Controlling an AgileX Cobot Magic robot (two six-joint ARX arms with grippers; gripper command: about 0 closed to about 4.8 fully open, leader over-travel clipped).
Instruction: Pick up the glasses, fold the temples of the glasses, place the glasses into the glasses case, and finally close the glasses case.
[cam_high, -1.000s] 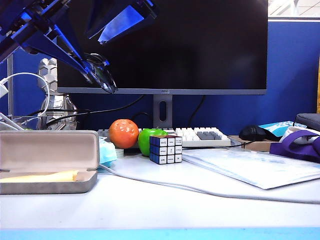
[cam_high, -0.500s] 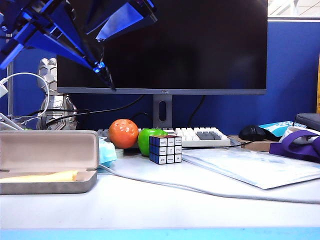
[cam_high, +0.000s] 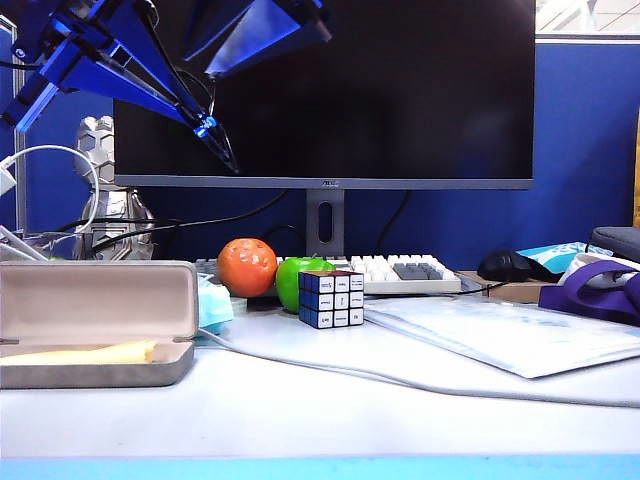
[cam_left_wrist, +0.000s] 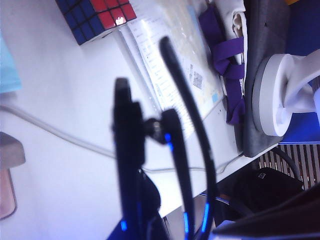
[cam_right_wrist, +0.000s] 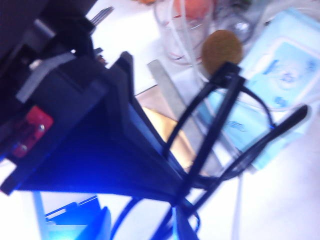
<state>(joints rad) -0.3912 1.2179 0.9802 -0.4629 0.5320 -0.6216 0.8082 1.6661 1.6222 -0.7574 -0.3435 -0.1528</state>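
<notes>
The black-framed glasses (cam_high: 216, 143) hang in the air at the upper left, high above the table. My left gripper (cam_high: 200, 125) is shut on them, pointing down and to the right. In the left wrist view a temple (cam_left_wrist: 182, 100) and the frame (cam_left_wrist: 127, 135) rise from my left gripper (cam_left_wrist: 150, 220). My right gripper (cam_high: 200, 60) hovers just above the glasses. In the right wrist view it (cam_right_wrist: 140, 230) stands open, with the glasses (cam_right_wrist: 220, 115) just ahead of it. The grey glasses case (cam_high: 100, 300) lies open at the near left, a yellow cloth (cam_high: 90, 352) inside.
A puzzle cube (cam_high: 331, 298), an orange (cam_high: 247, 266) and a green apple (cam_high: 297, 275) sit mid-table before the keyboard (cam_high: 400, 272) and monitor (cam_high: 340, 90). A light blue packet (cam_high: 213, 303) lies beside the case. A white cable (cam_high: 330, 370) crosses the table. Papers (cam_high: 500, 335) and a purple strap (cam_high: 600, 295) lie on the right.
The left wrist has rolled, turning the glasses from lens-on to nearly edge-on. The right gripper has shifted slightly to the right above them. The case and table objects have not moved.
</notes>
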